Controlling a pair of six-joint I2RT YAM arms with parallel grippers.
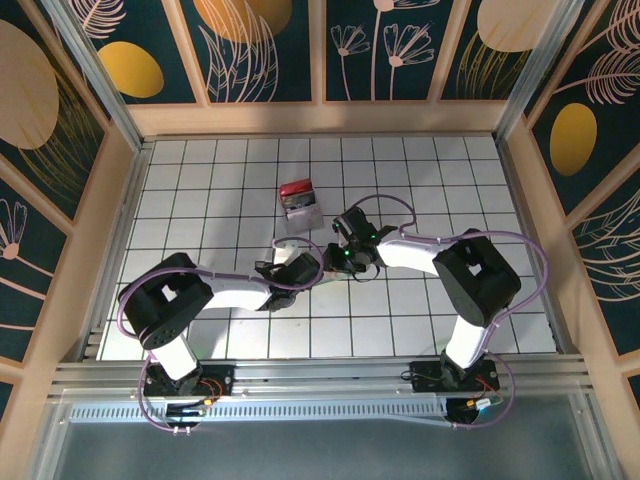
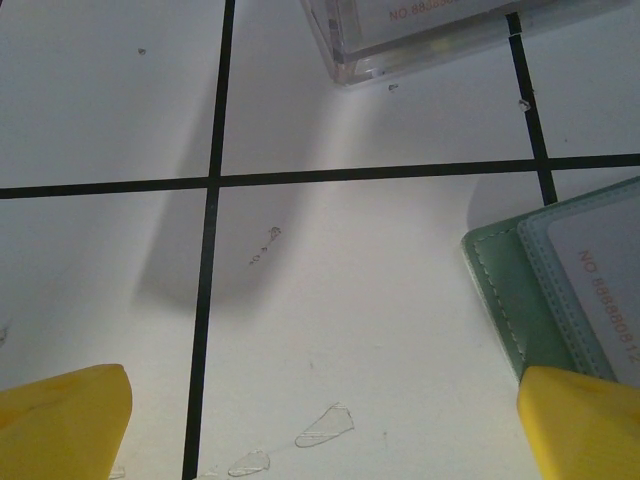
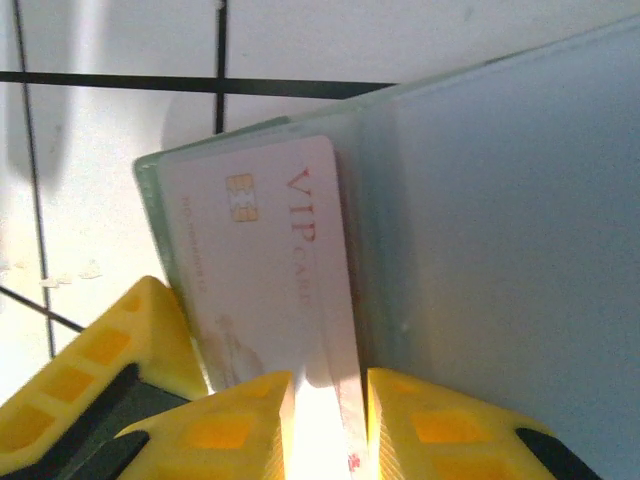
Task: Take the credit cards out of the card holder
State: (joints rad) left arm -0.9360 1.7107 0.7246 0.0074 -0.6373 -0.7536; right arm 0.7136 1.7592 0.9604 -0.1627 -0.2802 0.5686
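Below, white gridded table (image 1: 200, 180), credit card (image 3: 270, 270), floral walls (image 1: 260, 50)

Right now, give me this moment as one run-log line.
left gripper open, at card holder edge | right gripper closing on VIP card | card not yet clear of holder

So the table (image 1: 190, 190) is just white tiles with black grid lines. There's a red-topped block (image 1: 298, 201) with a clear base sitting on it. The green-grey card holder (image 2: 500, 290) lies near that block, on the side toward the arms' bases.
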